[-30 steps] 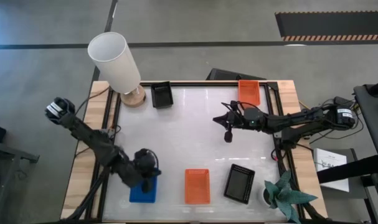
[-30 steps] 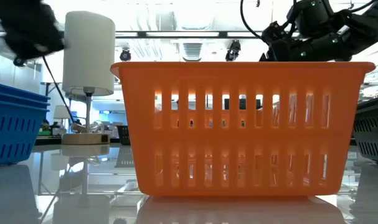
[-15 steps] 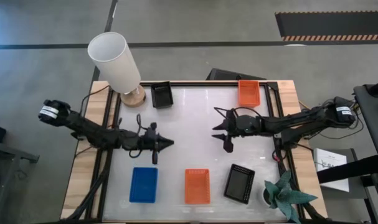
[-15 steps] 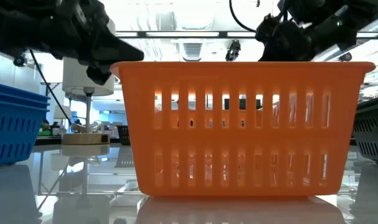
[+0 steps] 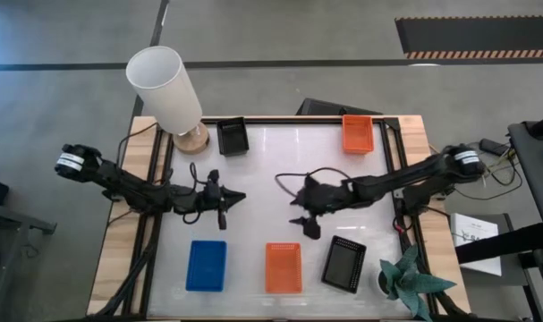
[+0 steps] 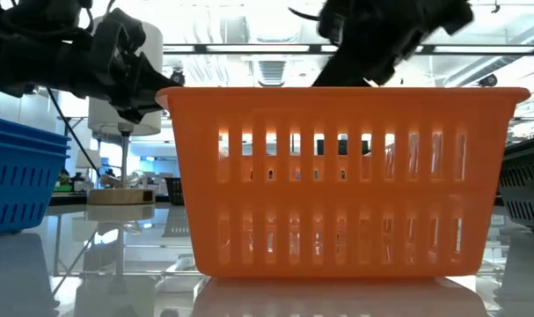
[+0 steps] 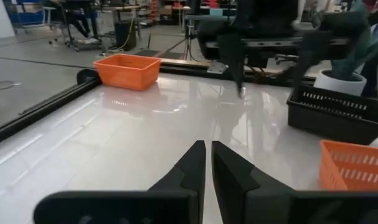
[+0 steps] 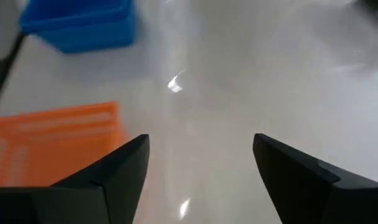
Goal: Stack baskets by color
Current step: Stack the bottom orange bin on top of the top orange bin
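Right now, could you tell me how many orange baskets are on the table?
2 visible: one orange basket at the far right edge, one at the near edge between blue and black ones. Stacked baskets may hide more.

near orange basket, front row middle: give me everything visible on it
The near orange basket is a small rectangular tray of orange plastic, walls pierced by two rows of vertical slots under a solid rim, as the low view shows. It sits upright and open side up on the glossy white table, between the blue basket and the black basket, apart from both. Nothing grips it.
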Robot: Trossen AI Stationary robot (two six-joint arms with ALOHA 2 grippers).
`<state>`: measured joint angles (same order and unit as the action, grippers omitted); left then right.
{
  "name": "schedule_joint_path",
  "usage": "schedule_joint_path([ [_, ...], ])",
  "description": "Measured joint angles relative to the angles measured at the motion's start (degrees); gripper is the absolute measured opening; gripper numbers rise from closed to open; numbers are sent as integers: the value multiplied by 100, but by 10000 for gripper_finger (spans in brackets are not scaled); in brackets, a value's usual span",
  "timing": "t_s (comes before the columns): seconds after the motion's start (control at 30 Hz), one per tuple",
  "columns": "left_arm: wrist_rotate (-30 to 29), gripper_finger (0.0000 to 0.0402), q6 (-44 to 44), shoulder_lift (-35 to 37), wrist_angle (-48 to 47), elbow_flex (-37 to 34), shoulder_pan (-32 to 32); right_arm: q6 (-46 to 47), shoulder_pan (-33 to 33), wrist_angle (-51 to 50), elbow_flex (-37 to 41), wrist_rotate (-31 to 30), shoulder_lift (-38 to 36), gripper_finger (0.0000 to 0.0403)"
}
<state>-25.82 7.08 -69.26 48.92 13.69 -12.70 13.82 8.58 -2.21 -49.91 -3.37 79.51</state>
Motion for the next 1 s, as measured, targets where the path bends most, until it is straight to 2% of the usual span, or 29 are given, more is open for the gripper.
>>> schedule_joint_path([
  [0.1, 0, 10, -1, -36, 3, -8, -1, 166, 112, -388, -559, 439, 461, 283],
  [0.37, 0, 10, -1, -197, 27, -13, -1, 320, 321, -2253, -1986, 598, 1777, 253],
  [0.57, -2, 10, 2, -329, 128, -12, -1, 296, 359, -3018, -2806, 1278, 2554, 233],
  [0.73, -2, 10, -1, -488, 323, -15, -1, 212, 393, -3329, -3218, 1435, 2858, 227],
  [1.0, 0, 10, 3, -548, 454, -22, -6, 340, 434, -3465, -3600, 1547, 2777, 241],
])
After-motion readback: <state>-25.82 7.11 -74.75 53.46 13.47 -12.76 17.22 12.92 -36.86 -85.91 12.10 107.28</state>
